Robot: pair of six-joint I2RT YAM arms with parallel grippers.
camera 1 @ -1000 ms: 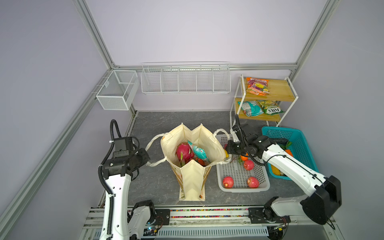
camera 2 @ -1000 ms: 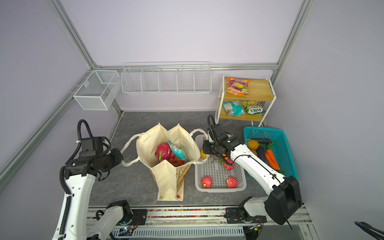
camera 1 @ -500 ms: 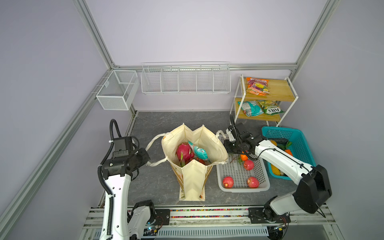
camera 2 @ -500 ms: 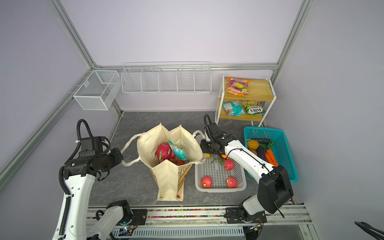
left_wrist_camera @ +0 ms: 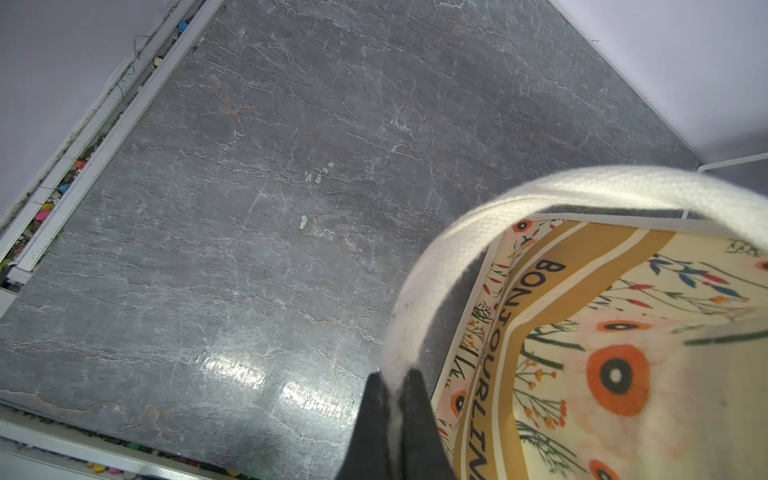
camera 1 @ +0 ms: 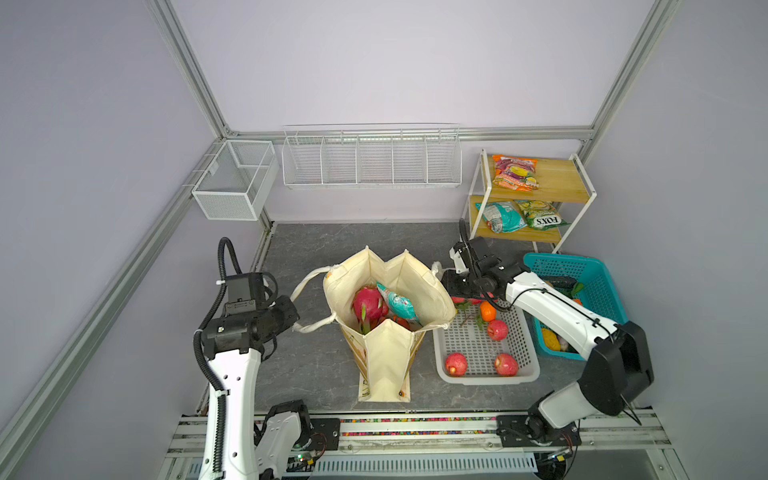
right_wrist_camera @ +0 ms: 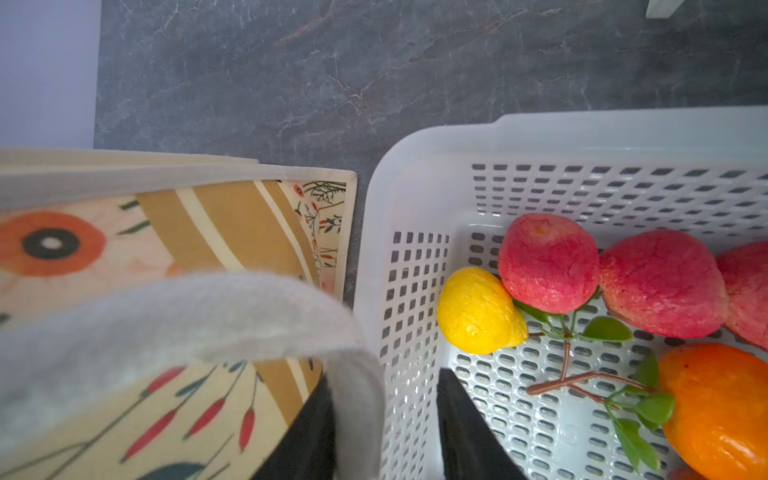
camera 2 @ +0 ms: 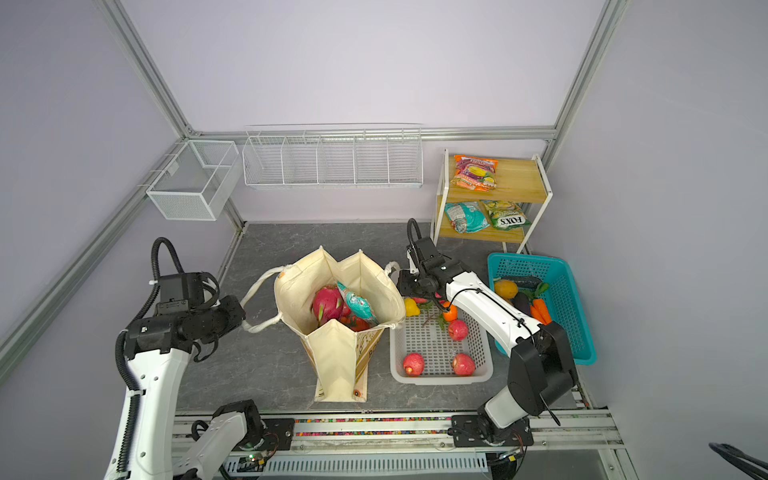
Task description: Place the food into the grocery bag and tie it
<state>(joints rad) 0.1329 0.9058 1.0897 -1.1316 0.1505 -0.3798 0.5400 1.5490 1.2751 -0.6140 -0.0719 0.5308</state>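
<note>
The grocery bag stands open mid-table in both top views, a pink dragon fruit and a teal packet inside. My left gripper is shut on the bag's left strap handle, pulled out leftward. My right gripper is open; the bag's right strap handle hangs between its fingers, against one finger. The other finger is above the white basket. Red apples, an orange and a yellow fruit lie in that basket.
A teal basket with more produce sits at the right, partly under my right arm. A wooden shelf at the back right holds snack packets. Wire racks hang on the back wall. The white basket touches the bag's right side.
My right gripper has moved back and left, from over the white basket to the bag's right strap handle, and its jaws have spread. The left gripper has kept its hold.
</note>
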